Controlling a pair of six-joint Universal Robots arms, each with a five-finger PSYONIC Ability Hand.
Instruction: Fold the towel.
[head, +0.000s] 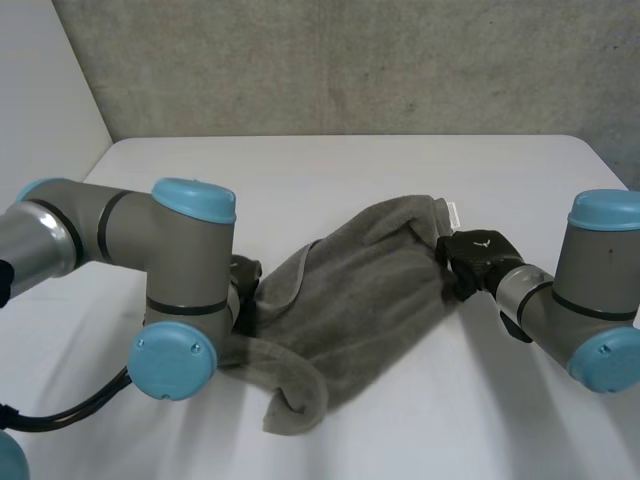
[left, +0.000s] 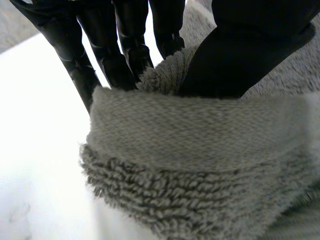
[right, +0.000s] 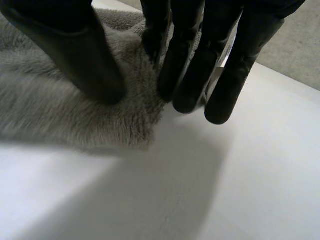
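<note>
A grey towel (head: 350, 300) lies crumpled across the middle of the white table (head: 400, 170), with one end drooping toward the front. My left hand (head: 245, 272), half hidden behind its own arm, is at the towel's left edge. In the left wrist view the thumb (left: 240, 55) and the fingers (left: 120, 55) pinch a folded rim of the towel (left: 200, 145). My right hand (head: 478, 252) is at the towel's right corner, beside a white label (head: 452, 212). There the thumb (right: 85, 60) presses on the towel (right: 50, 110), with the fingers (right: 200, 75) curled round its edge.
A grey wall runs behind the table's far edge. Bare tabletop lies behind the towel and in front of it. My left arm's elbow (head: 175, 360) hangs over the table's front left.
</note>
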